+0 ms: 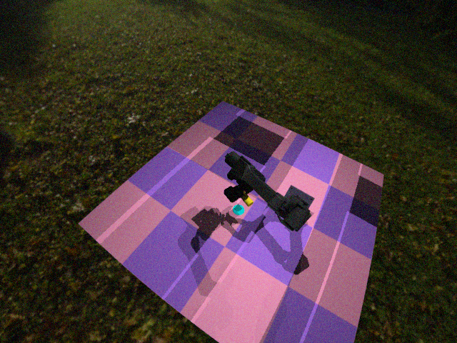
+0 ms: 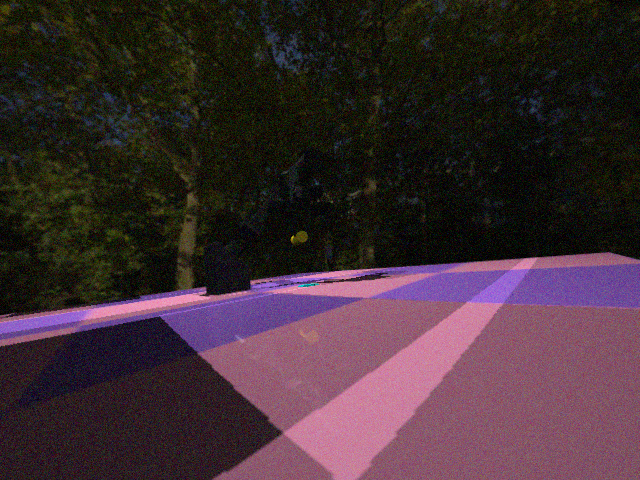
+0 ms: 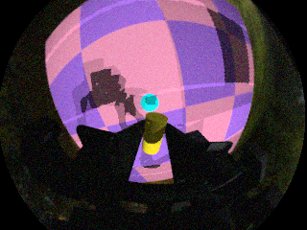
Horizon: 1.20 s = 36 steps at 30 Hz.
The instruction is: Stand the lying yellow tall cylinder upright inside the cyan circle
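Top, exterior and wrist views: yellow cylinder gripped above a checked surface

From my remote station, I see my gripper (image 1: 245,195) (image 3: 155,125) closed on the yellow cylinder (image 1: 248,201) (image 2: 301,236) (image 3: 154,131); the exterior view is too dark to make out the fingers. Held aloft, the cylinder is far from upright. In that view, one round end faces the camera, so its long axis runs roughly toward the lens, more level than vertical. My wrist view shows its length running up the picture, leaning slightly right at the top, with its shaded end nearest the cyan circle (image 1: 238,209) (image 2: 308,285) (image 3: 150,103). That circle lies flat on the pink-and-purple surface (image 1: 258,288) (image 2: 491,387) (image 3: 139,53), apart from the cylinder.
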Motion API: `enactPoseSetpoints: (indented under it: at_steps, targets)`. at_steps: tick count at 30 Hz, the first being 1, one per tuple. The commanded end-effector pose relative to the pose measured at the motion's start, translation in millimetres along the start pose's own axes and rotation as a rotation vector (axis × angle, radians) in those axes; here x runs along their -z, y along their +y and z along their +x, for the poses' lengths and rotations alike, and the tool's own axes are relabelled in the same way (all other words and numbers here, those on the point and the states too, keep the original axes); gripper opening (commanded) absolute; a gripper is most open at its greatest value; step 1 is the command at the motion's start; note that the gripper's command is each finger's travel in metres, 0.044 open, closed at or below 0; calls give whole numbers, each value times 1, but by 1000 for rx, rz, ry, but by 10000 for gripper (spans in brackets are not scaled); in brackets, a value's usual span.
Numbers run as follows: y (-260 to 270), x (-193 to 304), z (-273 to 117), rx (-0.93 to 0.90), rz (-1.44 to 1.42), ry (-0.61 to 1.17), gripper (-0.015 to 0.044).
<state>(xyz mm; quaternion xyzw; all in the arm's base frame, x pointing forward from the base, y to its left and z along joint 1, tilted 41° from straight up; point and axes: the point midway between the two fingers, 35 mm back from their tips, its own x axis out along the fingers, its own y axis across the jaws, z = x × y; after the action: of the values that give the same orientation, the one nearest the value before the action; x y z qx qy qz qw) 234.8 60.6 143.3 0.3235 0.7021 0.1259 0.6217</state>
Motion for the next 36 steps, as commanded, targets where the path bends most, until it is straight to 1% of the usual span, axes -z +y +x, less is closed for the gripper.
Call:
enactPoseSetpoints:
  at_steps: [1,36]
  targets:
    - [-1,3,3,28,-5,-10,105]
    - [-14,11,22,242,-44,-104,105]
